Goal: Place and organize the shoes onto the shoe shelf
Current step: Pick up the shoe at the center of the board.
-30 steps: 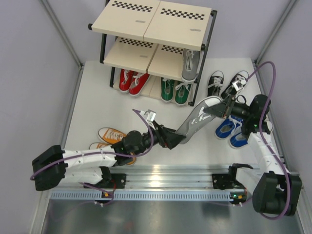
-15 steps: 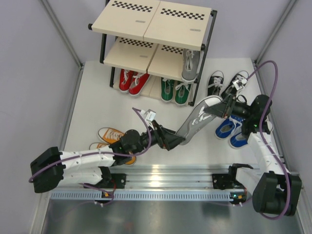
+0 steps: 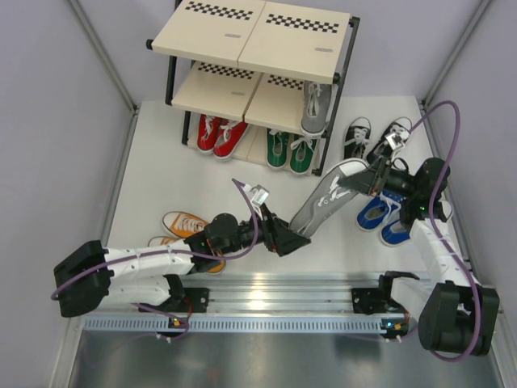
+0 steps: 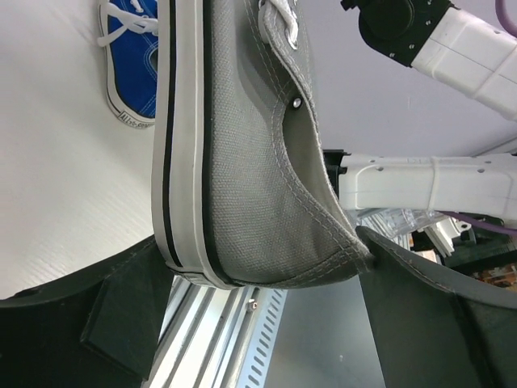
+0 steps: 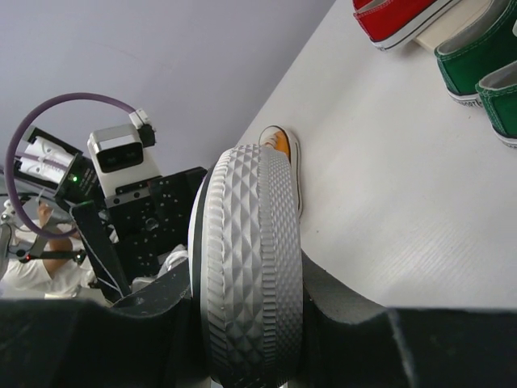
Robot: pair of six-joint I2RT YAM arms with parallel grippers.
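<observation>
The grey shoe's [image 3: 327,198] toe was in plain sight in the right gripper [image 3: 370,181], which pinched it across the diamond-ribbed rubber sole [image 5: 250,267] — the shoe slanted between the arms, in front of the shelf [image 3: 242,36]. The left gripper [image 3: 289,240] was spread wide around the canvas heel — contact unclear. Orange shoes [image 3: 184,223] sat half under the left arm [image 3: 153,260].

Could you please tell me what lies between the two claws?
A grey shoe, in the top view: right claw grips its toe, left claw open around its heel.
</observation>
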